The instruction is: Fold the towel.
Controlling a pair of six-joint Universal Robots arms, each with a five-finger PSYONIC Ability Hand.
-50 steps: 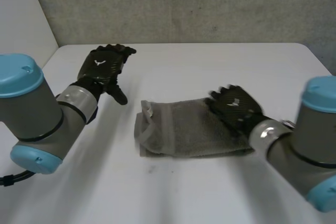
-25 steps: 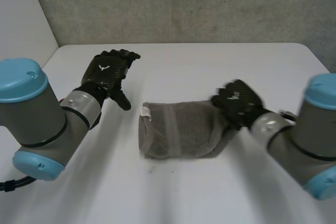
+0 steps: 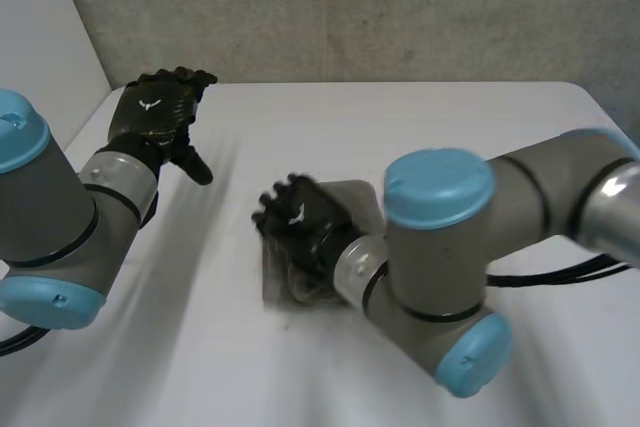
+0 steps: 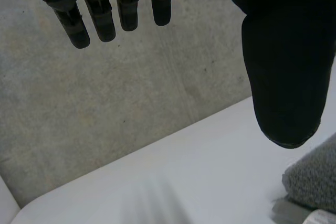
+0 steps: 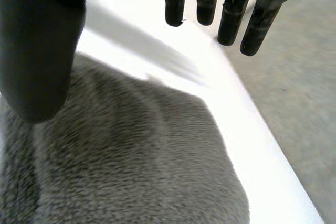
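right hand hangs spread just over the towel, palm down, its fingers straight and apart from the thumb, with nothing held between them. in the right wrist view the grey pile lies under the palm and thumb, while the fingertips reach past the cloth's edge over bare white surface. whether the palm touches the cloth cannot be told. the right arm crosses in front of the towel in the head view and covers much of it; what shows is a bunched grey mass near the middle of the surface.

left hand is raised well apart from the towel, over the far left part of the surface, close to the grey wall. its fingers are straight and side by side, the thumb stands off from them, and it holds nothing. in the left wrist view a corner of the towel lies beyond the thumb tip, on the surface. the left arm comes in from the near left.
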